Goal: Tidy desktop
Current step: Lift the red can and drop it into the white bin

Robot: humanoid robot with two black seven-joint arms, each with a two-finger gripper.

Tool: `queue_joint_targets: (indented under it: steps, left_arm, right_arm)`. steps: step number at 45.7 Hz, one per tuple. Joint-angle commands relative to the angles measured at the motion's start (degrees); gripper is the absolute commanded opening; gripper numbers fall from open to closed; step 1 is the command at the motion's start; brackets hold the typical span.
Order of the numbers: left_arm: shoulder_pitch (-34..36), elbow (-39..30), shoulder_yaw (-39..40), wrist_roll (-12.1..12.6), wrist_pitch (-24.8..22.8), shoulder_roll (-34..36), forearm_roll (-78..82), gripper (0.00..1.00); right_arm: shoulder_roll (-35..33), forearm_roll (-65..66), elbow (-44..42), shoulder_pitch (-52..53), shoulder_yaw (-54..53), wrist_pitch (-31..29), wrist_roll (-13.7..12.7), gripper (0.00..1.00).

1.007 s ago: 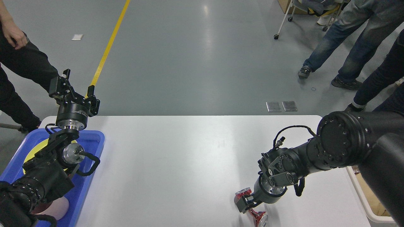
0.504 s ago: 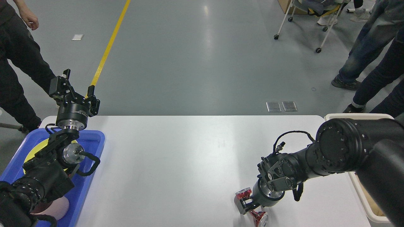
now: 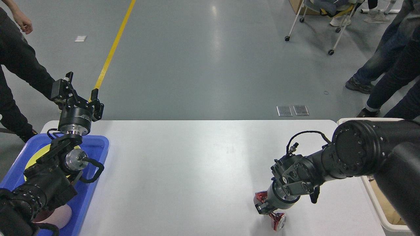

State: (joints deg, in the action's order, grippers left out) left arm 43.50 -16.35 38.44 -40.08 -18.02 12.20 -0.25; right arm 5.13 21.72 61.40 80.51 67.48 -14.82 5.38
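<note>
The desktop (image 3: pixel 183 170) is a large white tabletop with rounded corners. Near its front right lies a crushed red and silver can (image 3: pixel 275 220). My right gripper (image 3: pixel 265 206) points down at the can with its fingers around its middle, shut on it. The can's ends show on either side of the fingers. My left gripper (image 3: pixel 78 89) is raised above the table's far left corner, fingers spread and empty.
A blue plastic tray (image 3: pixel 95 154) at the left edge holds a yellow plate and a pinkish object under my left arm. A beige bin (image 3: pixel 377 206) stands off the right edge. People stand at the far left and far right.
My right gripper has shifted to the right with the can, which has turned and moved with it. My left arm has not moved. The people have shifted.
</note>
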Motion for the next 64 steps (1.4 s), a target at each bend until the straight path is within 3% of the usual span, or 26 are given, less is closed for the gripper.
queue_joint_targets:
  steps: [1,8,11,12,17,32,44,53,60,61,62,64]
  left_arm:
    - [0.00,0.00,0.06,0.00,0.00,0.02,-0.01,0.96]
    - [0.00,0.00,-0.03,0.00,0.00,0.02,-0.01,0.96]
    - [0.00,0.00,0.06,0.00,0.00,-0.07,-0.01,0.96]
    - [0.00,0.00,-0.03,0.00,0.00,0.02,-0.01,0.96]
    - [0.00,0.00,-0.03,0.00,0.00,0.02,-0.01,0.96]
    - [0.00,0.00,-0.03,0.00,0.00,0.02,-0.01,0.96]
    - [0.00,0.00,-0.03,0.00,0.00,0.02,-0.01,0.96]
    - [0.00,0.00,-0.03,0.00,0.00,0.02,-0.01,0.96]
    - [0.00,0.00,-0.03,0.00,0.00,0.02,-0.01,0.96]
    - [0.00,0.00,-0.03,0.00,0.00,0.02,-0.01,0.96]
    - [0.00,0.00,-0.03,0.00,0.00,0.02,-0.01,0.96]
    - [0.00,0.00,-0.03,0.00,0.00,0.02,-0.01,0.96]
  right_arm:
    - [-3.98,-0.01,0.57,5.27,-1.12,-0.04,0.07,0.00]
    - [-10.83,-0.19,1.53,13.87,-3.32,-0.30,0.42,0.00]
    - [-15.40,-0.19,2.41,19.32,-5.25,-0.65,0.51,0.00]
    - [-19.68,-0.19,2.93,23.86,-6.91,-0.83,0.51,0.00]
    - [-25.69,-0.19,2.68,30.58,-7.54,-2.23,0.51,0.00]
    - [-34.04,-0.36,0.57,34.98,-6.66,-2.41,-0.02,0.00]
    - [-38.88,-3.52,-19.10,14.79,-7.45,0.66,-0.37,0.00]
    - [-40.11,-12.91,-33.52,-6.65,-7.45,7.77,-0.37,0.00]
    - [-40.02,-17.50,-37.75,-19.67,-7.71,15.86,-0.28,0.00]
    - [-39.94,-17.85,-38.01,-21.17,-7.98,17.26,-0.28,0.08]
    - [-39.85,-18.11,-38.10,-22.49,-8.33,18.76,-0.28,0.21]
    - [-39.67,-18.47,-38.37,-25.12,-9.47,22.09,-0.28,0.58]
